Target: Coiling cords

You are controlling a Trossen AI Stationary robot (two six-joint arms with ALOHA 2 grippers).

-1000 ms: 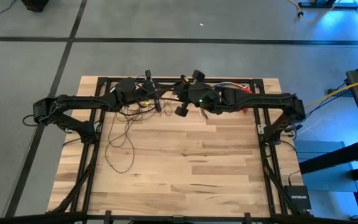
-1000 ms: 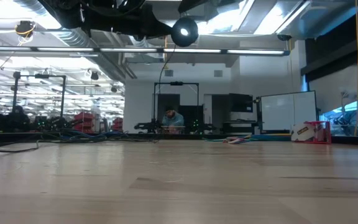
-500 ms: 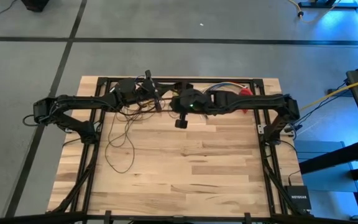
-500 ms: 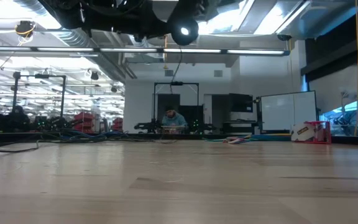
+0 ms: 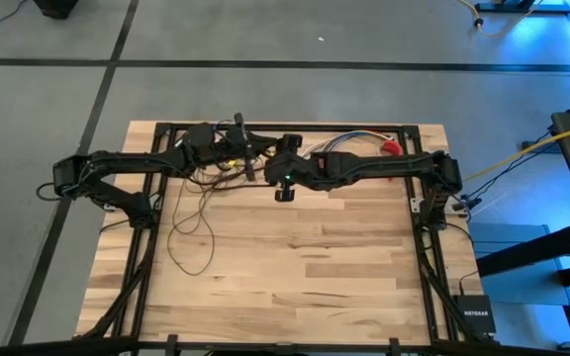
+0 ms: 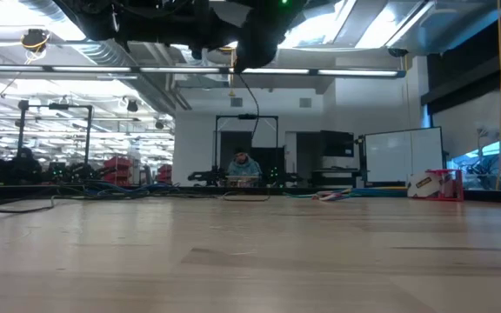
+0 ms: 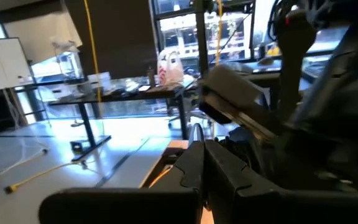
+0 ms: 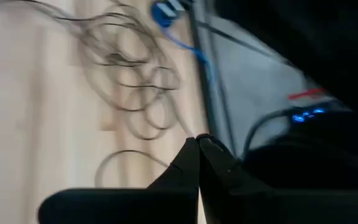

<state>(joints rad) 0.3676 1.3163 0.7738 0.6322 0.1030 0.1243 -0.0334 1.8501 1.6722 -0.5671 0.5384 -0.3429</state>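
The cord is a thin dark wire. Its loose loops (image 5: pixel 192 229) lie on the wooden table's left half, and a tangle (image 5: pixel 218 170) lies under my left arm. My left gripper (image 5: pixel 249 161) is shut near the table's far edge, pointing level toward the right. My right gripper (image 5: pixel 268 164), also shut, slants down right beside it. The right wrist view shows the loops (image 8: pixel 129 81) on the table beyond that gripper (image 8: pixel 197 142). In the low view a strand (image 6: pixel 254 130) hangs from the arms toward the table. The cord's end is hidden. My left gripper (image 7: pixel 201 148) is shut level, with a thin strand (image 7: pixel 196 132) standing out at its fingertips. The right arm just beyond hides where the strand goes. My right gripper pinches one strand of the cord (image 8: pixel 180 126) at its fingertips, slanting down from the right. From there the strand runs slack to the loops on the table.
A bundle of multicoloured wires (image 5: pixel 349 138) and a red object (image 5: pixel 392 147) lie at the far right of the table. A yellow cable (image 5: pixel 522 154) runs over the floor to the table's right. The table's near half (image 5: pixel 295 287) is bare wood.
My right gripper has come down and gone toward the table's left, closing on my left gripper, and its wrist has rolled. In the low view that arm now reaches lower and the strand hangs further down. The loops on the table have stayed put.
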